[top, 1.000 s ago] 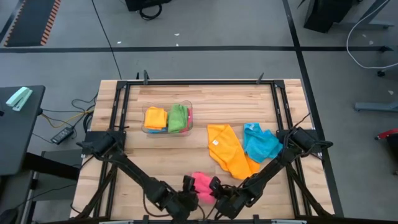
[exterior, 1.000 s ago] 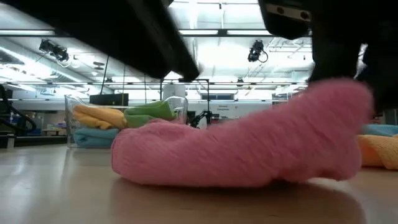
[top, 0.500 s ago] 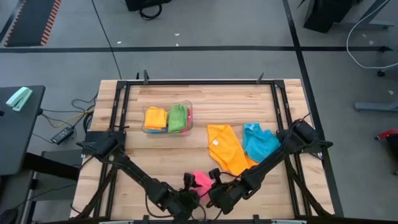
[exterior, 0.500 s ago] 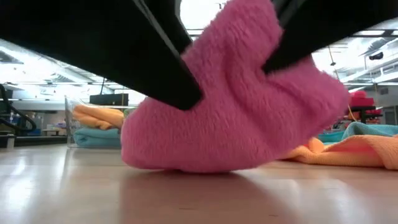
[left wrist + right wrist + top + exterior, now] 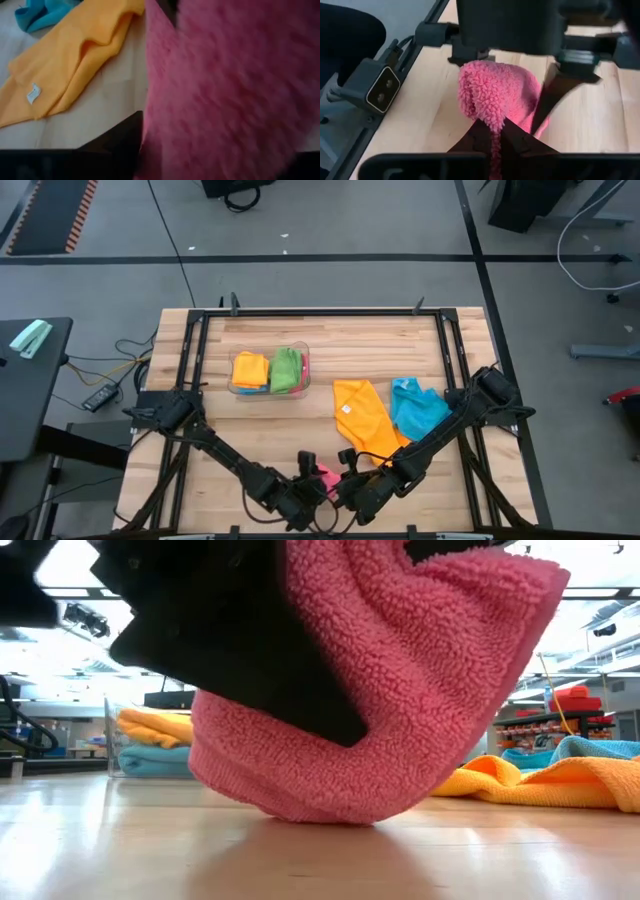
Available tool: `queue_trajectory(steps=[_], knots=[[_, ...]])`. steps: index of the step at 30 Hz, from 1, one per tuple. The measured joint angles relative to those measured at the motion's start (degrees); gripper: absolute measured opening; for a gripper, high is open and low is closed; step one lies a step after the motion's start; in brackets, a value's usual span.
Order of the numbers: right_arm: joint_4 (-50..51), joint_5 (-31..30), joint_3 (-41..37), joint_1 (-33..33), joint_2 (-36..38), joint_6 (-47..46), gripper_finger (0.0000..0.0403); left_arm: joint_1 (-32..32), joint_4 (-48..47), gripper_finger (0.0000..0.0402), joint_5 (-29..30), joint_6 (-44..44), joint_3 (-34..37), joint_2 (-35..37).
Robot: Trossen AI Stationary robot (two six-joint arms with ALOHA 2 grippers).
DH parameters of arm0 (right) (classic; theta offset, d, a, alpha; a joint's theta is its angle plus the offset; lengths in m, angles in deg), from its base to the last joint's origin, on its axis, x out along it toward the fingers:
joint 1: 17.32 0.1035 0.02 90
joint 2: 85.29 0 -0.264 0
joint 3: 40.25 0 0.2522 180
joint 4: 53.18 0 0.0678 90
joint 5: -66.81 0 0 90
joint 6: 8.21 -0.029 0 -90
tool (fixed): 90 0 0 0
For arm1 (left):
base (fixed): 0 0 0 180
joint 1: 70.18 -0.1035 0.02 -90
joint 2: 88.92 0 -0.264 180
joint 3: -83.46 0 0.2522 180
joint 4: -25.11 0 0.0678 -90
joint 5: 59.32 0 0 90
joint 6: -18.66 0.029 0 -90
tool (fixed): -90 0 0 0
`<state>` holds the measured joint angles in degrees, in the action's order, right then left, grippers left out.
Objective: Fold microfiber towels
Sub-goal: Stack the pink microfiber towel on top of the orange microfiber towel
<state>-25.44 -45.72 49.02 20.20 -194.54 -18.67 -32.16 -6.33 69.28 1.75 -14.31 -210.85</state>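
Note:
A pink microfiber towel [image 5: 326, 476] [image 5: 400, 720] stands bunched near the table's near edge, between my two grippers. My left gripper [image 5: 312, 481] comes in from the left, and the bunch fills the space between its fingers [image 5: 225, 90]. My right gripper [image 5: 343, 480] [image 5: 494, 131] comes from the right and is shut on the pink towel. An orange towel [image 5: 365, 420] and a blue towel [image 5: 420, 408] lie loose on the table's right half. My left gripper has the thick bunched middle of the pink towel between its two fingers, one finger [image 5: 552, 97] against each side, several layers. It slants down from the table's left. The towel's lower fold [image 5: 320, 808] rests on the table. My right gripper pinches a thin edge of the pink towel [image 5: 493, 120] between its two fingertips. The fingers slant down from the table's right. That end is raised, and the rest of the towel hangs from it down to the table.
A clear bin [image 5: 268, 370] [image 5: 150, 740] with folded yellow and green towels stands at the far left of centre. The orange towel [image 5: 540, 780] and blue towel [image 5: 590, 750] lie just right of the pink one. Black frame rails [image 5: 196, 360] run along the table's sides.
My right gripper has risen and rolled, carrying its end of the pink towel up. The towel, which lay long and low on the table, now stands bunched and tall, with only its lower fold on the wood.

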Motion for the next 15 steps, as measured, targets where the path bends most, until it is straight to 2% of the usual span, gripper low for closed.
queue_trajectory(steps=[9, 12, 15], knots=[[-0.17, 0.2, 0.0, 0.15, -0.02, 0.45, 0.0048, 0.01, -5.12, 0.0063, -0.71, 2.07, 0.0, 1.56], [-0.24, 0.26, 0.0, 0.15, -0.02, 0.26, 0.0084, -0.27, -8.53, 0.0027, -1.01, 2.29, 0.0, 3.54], [0.24, 0.33, 0.0, 0.15, 0.12, 0.51, 0.0134, -0.63, -14.24, 0.0015, -1.64, 2.17, 0.0, 5.67]])
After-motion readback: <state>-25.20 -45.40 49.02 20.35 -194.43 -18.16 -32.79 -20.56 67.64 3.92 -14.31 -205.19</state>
